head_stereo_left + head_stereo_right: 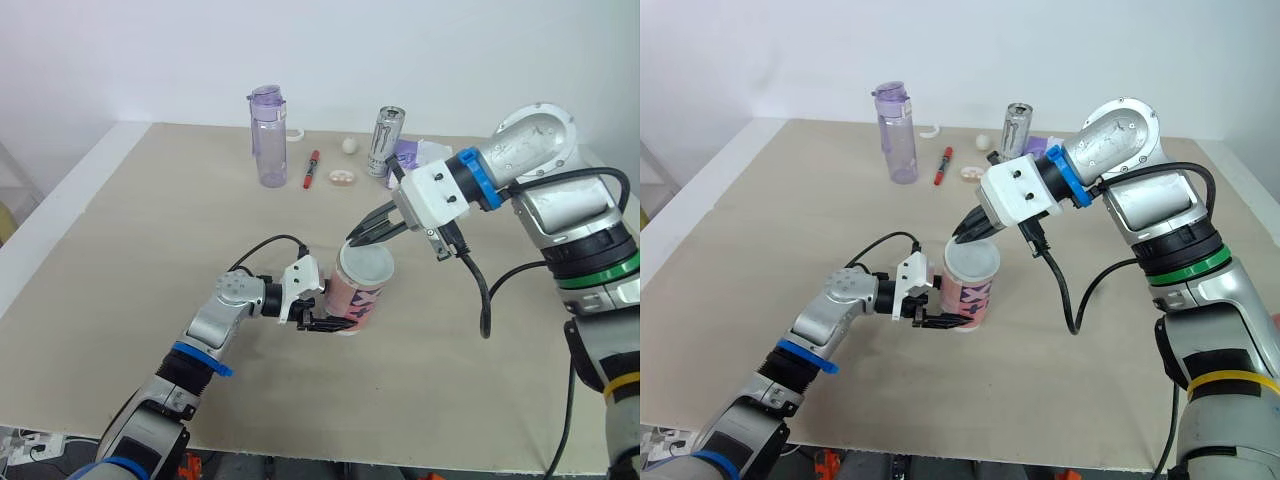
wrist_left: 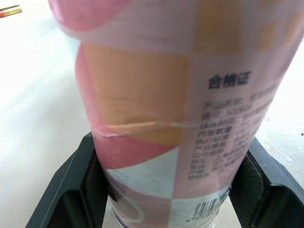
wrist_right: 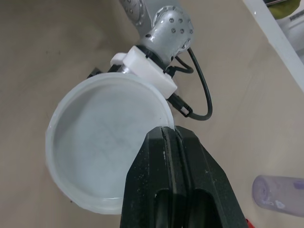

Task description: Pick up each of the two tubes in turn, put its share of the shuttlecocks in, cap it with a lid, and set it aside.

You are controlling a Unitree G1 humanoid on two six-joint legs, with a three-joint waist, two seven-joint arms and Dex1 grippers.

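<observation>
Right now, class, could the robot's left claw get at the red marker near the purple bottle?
Probably not as things stand: the left claw is shut on the pink tube, and the red marker lies far beyond it.

One pink patterned cardboard tube [image 1: 358, 300]; one translucent white lid [image 1: 366, 262]; one purple plastic bottle [image 1: 268, 137]; one red pen [image 1: 311, 168]; one silver can [image 1: 384, 142]; one white ball [image 1: 349, 145].

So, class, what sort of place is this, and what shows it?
Probably a robot lab or test bench: a plain table against a white wall, a water bottle, drink can and red marker at its far edge, and the left tool gripping a pink tube while the right tool rests on the lid.
</observation>
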